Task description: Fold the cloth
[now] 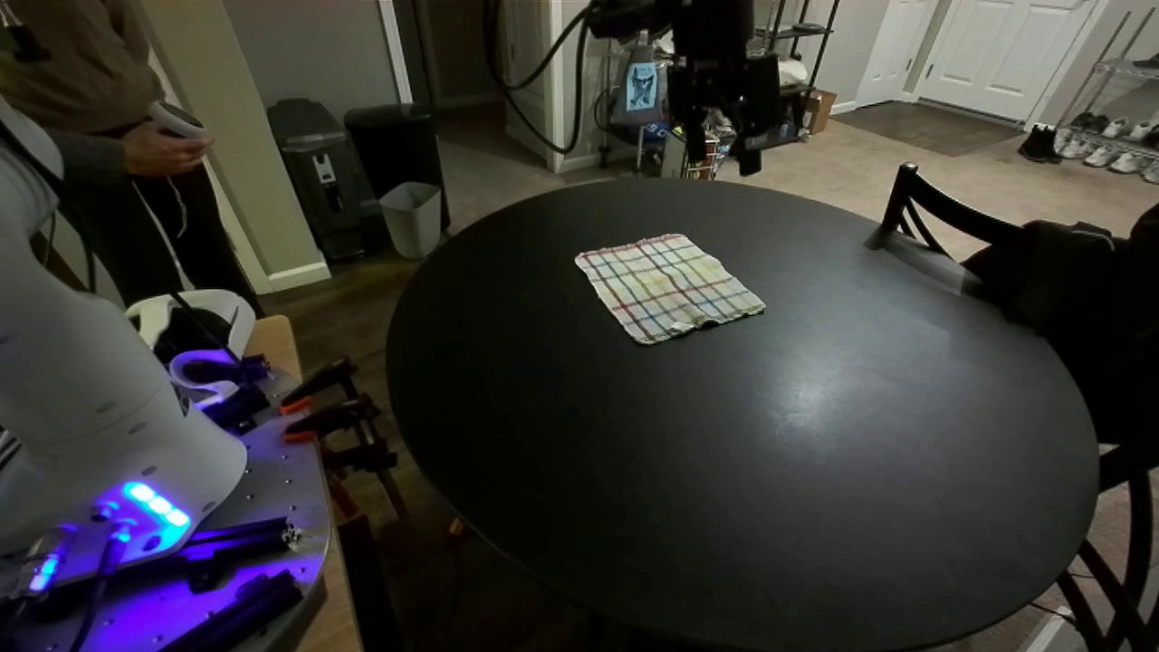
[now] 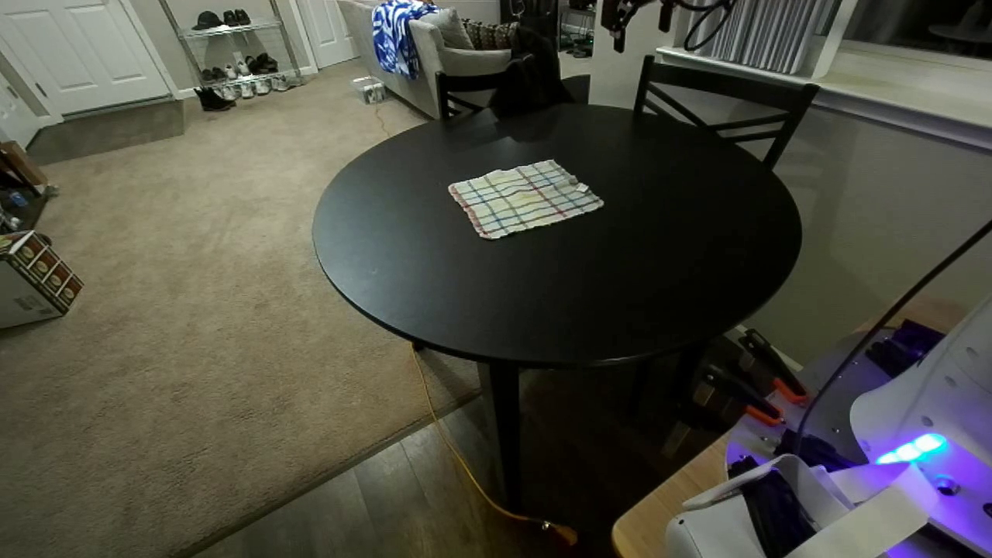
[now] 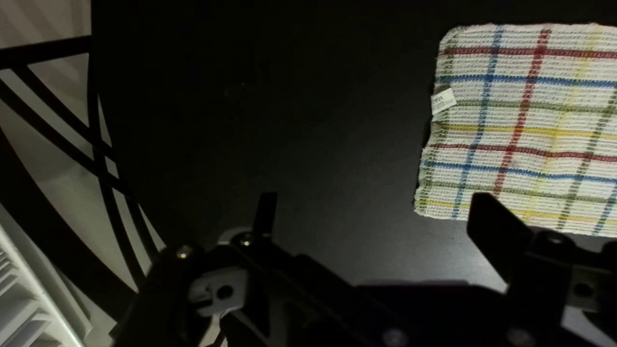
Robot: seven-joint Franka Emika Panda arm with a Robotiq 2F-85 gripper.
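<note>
The cloth (image 1: 672,288) lies flat and spread out on the round black table (image 1: 688,507). It is white with a plaid of red, blue, yellow and green lines. It also shows in an exterior view (image 2: 527,199) and at the right of the wrist view (image 3: 525,130), where the frame cuts off its right side. A small white tag (image 3: 443,100) is on one edge. My gripper (image 1: 723,163) is raised above the table, apart from the cloth. In the wrist view my gripper (image 3: 375,197) is open, its fingers wide apart with nothing between them.
Black chairs (image 2: 725,89) stand at the table's edge, and dark clothing (image 1: 1059,281) hangs over one. The robot's base stands on a separate wooden stand (image 2: 666,496) with clamps (image 1: 330,417) beside the table. A person (image 1: 100,136) stands behind the base.
</note>
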